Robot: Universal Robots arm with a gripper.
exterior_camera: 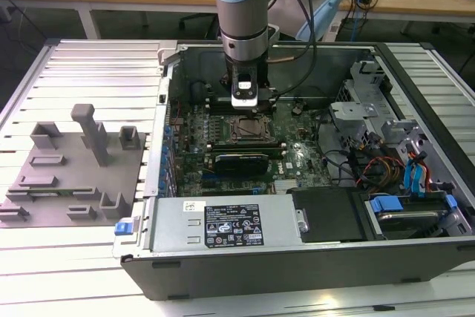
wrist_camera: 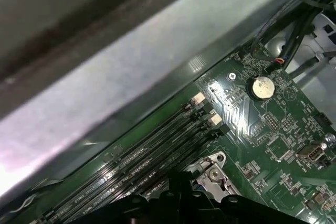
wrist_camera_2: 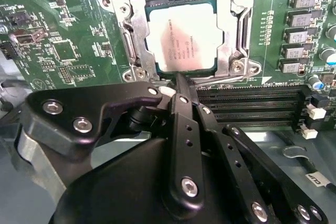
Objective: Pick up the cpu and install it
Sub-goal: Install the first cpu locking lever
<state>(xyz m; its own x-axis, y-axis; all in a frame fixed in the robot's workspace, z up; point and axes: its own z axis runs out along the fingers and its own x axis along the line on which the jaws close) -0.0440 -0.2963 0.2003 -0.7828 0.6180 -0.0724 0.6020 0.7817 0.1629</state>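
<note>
Your claw (wrist_camera_2: 182, 81) has its fingers drawn together and grips nothing. Its tip stands just beside one edge of the cpu (wrist_camera_2: 185, 38). The cpu lies flat in the metal-framed socket (wrist_camera_2: 237, 32) on the green board (wrist_camera_2: 58, 51), silvery top uncovered, inside the open computer case (exterior_camera: 297, 272).

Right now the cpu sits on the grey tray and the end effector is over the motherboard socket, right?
No. The cpu lies in the motherboard socket, inside its metal frame, not on the grey tray; the second wrist view shows it. The end effector is over the socket, as you said.
</note>
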